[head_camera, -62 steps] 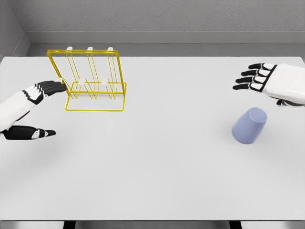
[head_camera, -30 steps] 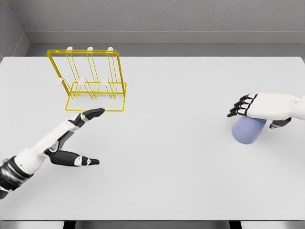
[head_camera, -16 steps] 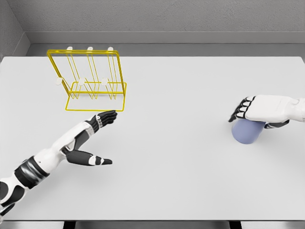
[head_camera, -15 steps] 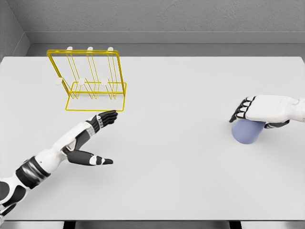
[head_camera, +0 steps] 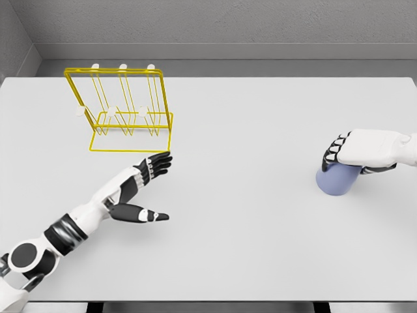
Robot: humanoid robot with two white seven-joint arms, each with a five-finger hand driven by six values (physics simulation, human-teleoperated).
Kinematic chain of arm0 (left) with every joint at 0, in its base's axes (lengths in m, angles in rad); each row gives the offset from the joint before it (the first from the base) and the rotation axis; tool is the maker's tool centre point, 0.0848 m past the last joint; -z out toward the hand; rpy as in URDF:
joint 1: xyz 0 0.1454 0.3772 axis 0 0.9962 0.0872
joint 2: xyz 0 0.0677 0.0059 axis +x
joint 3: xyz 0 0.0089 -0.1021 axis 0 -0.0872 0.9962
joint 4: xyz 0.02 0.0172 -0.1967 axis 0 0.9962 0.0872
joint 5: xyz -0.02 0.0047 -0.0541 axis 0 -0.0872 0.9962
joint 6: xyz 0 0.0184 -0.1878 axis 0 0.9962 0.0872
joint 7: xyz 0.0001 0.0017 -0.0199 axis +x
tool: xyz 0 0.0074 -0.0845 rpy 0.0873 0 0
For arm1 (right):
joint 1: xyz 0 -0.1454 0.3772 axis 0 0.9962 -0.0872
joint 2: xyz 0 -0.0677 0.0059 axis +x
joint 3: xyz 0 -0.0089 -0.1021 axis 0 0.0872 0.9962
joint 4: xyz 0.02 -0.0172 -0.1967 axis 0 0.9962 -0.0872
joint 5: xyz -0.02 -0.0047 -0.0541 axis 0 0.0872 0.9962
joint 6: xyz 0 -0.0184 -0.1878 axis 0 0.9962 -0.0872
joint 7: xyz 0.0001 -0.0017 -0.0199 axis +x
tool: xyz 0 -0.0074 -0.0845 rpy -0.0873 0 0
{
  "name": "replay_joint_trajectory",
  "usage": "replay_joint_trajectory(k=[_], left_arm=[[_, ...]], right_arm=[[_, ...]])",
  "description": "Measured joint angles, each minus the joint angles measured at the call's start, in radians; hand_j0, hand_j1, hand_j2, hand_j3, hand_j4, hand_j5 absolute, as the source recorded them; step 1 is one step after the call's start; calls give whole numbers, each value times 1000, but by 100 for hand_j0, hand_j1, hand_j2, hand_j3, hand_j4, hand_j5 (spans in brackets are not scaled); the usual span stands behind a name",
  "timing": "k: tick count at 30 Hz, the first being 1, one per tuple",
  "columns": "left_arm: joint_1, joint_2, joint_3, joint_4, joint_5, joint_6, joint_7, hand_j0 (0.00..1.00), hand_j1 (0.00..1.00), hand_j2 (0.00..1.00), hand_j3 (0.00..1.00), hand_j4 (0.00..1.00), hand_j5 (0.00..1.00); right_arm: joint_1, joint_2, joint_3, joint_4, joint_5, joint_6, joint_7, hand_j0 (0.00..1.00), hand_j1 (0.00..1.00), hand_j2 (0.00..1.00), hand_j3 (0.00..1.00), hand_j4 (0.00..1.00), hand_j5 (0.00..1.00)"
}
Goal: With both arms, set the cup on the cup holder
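On the right of the white bench (head_camera: 247,235) we see the right hand (head_camera: 357,150) lying over the top of the lilac cup (head_camera: 337,180), its fingers (head_camera: 334,151) curled down over the left side. The palm hides the cup's upper part, so we cannot tell whether the grip has closed. The left hand (head_camera: 140,189) is flat and spread, holding nothing, just in front of the yellow wire cup holder (head_camera: 124,111), which stands well apart from the cup.

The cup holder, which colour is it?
Yellow wire; the cup holder shows in the head view.
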Motion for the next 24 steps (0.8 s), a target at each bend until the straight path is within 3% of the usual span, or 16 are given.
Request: replay_joint_trajectory(k=[9,15,24], left_arm=[[-2,-29,-8,24,-14,1,-1,100,100,100,100,100,100],[-12,-44,-8,59,-14,1,-1,100,100,100,100,100,100],[-23,-50,-7,78,-13,1,-1,100,100,100,100,100,100]], right_arm=[[-5,-17,-31,-53,-8,0,-1,54,54,54,54,54,54],[-26,-11,-65,-141,-12,0,-1,54,54,54,54,54,54],[-69,98,-57,-161,-25,-1,0,55,55,55,55,55,55]])
